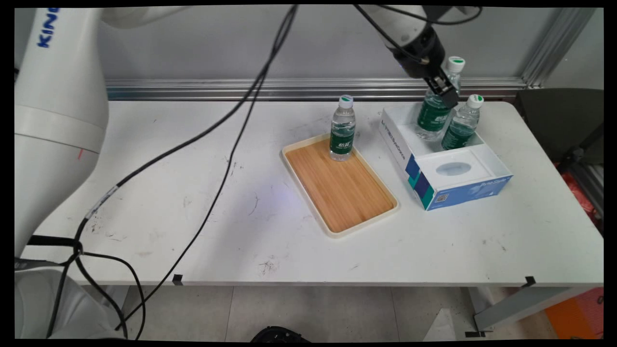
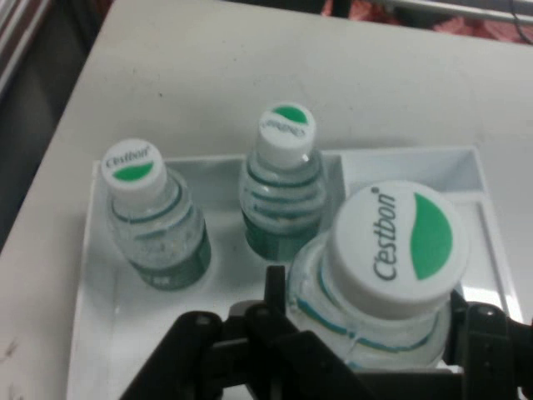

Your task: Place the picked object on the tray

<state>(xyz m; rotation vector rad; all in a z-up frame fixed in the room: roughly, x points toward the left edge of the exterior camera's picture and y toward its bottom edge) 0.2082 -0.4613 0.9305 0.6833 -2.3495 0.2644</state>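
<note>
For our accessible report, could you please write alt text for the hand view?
The black gripper grips a water bottle with a white-and-green Cestbon cap, seen from above. Behind it, two more bottles stand in a white box on the white table.

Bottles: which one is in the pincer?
The tilted bottle gripped by the pincer; two other bottles stand free in the box, a fourth bottle on the tray.

A white table (image 1: 337, 250) carries a rectangular cream-rimmed tray with a bamboo floor (image 1: 332, 233). A clear plastic water bottle with a green label and white cap (image 1: 342, 130) stands upright in the tray's far corner. Just right of the tray, not touching it, lies an open white-and-blue cardboard box (image 1: 462, 190). Its far compartment holds two more upright capped bottles, one (image 2: 154, 221) beside the other (image 2: 283, 187).
</note>
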